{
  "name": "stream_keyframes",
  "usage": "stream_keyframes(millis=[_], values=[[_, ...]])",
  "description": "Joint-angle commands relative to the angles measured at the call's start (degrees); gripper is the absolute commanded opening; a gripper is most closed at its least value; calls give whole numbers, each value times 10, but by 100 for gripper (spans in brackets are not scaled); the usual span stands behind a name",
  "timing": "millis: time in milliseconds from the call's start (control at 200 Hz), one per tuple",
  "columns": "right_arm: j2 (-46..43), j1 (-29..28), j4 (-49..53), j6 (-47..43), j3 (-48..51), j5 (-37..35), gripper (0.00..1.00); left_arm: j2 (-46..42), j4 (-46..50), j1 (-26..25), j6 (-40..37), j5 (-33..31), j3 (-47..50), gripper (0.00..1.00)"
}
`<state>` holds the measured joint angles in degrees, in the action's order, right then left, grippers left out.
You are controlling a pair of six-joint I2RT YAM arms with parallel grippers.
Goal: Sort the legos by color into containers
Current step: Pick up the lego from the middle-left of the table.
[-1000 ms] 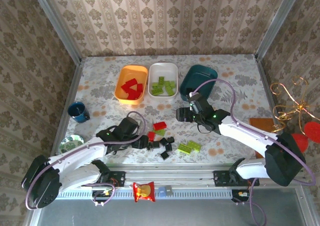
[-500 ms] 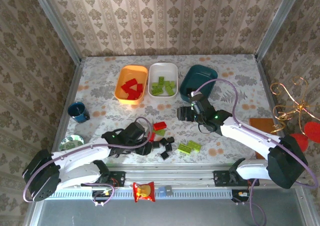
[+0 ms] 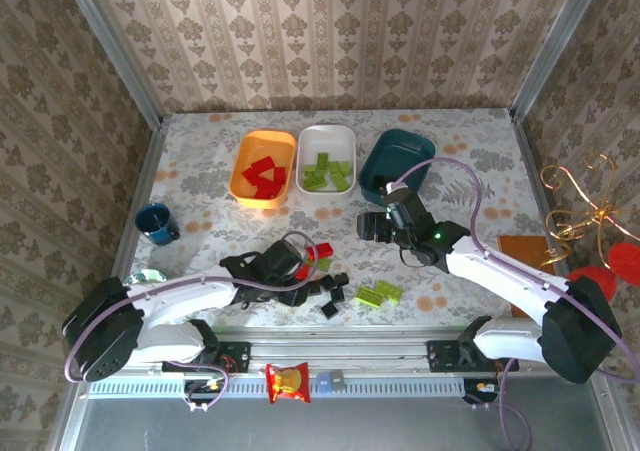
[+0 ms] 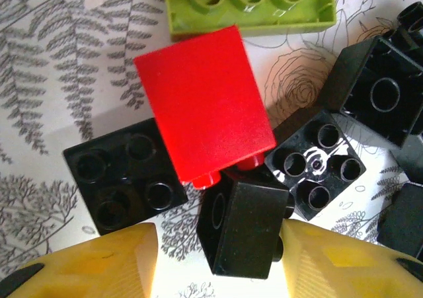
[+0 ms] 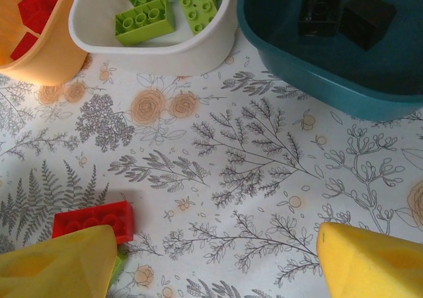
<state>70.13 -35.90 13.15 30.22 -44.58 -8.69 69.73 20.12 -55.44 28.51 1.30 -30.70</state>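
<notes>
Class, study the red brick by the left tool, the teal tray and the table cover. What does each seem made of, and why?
Red brick: probably hard moulded plastic; smooth, slightly glossy face, crisp edges, studs at one end.
Teal tray: seemingly plastic; even colour, rounded rim, soft sheen.
Table cover: flat matte sheet printed with flowers and ferns, perhaps vinyl or cloth; the look leaves it open.
</notes>
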Motion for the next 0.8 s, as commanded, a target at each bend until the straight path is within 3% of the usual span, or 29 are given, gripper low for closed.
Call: stream_keyframes(millis=[0, 110, 215, 335, 610, 795], values=[[-17, 3, 16, 1, 9, -20, 81, 18, -12, -2, -21, -4, -15, 50], [-22, 4, 17, 0, 12, -21, 81, 26, -22, -3, -18, -8, -11, 51], [-24, 7, 16, 0, 15, -22, 81, 30, -36, -3, -18, -8, -12, 58], [-24, 8, 14, 0, 16, -20, 81, 36, -56, -3, -29, -15, -15, 58], [-37, 11, 19, 1, 26, -22, 81, 56, -52, -3, -38, -10, -30, 39], [-62, 18, 30, -2, 26, -31, 81, -8, -10, -4, -23, -9, -30, 32]])
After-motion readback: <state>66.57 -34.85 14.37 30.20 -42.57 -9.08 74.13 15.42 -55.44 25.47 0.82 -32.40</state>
